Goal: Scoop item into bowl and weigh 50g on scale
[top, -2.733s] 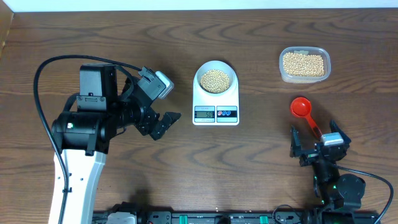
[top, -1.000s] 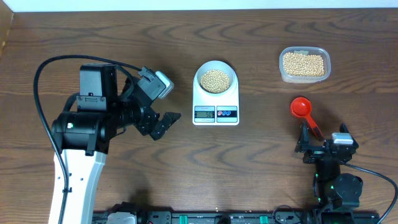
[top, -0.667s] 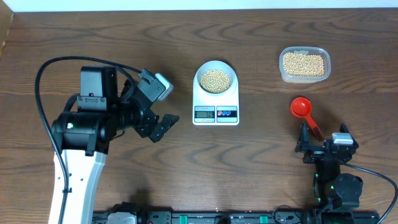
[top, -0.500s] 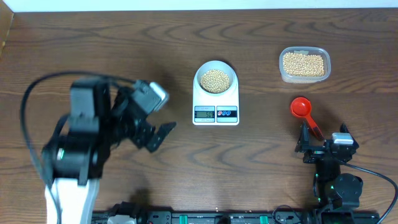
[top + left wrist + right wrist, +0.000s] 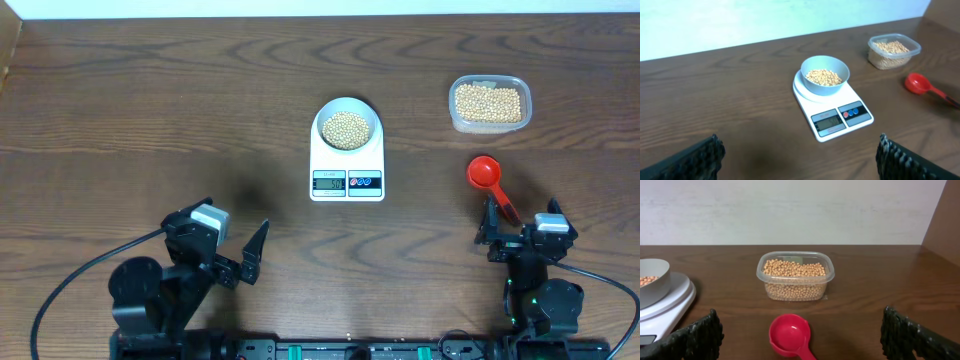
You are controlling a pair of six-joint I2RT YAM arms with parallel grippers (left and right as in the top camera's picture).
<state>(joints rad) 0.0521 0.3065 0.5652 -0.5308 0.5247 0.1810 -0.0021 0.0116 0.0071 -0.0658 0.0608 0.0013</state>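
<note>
L gripper [image 5: 222, 237], R gripper [image 5: 522, 226] splayed wide, empty; bowl [image 5: 319, 124] w/ beans [image 5: 347, 128] on scale [image 5: 374, 166], far off

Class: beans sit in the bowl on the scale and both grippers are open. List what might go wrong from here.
The red scoop lies right by the open right gripper; an advance may shove it instead of gripping. The tub is nearly full of beans, so scooping may spill some. Bumping the bowl would upset the scale reading.
</note>
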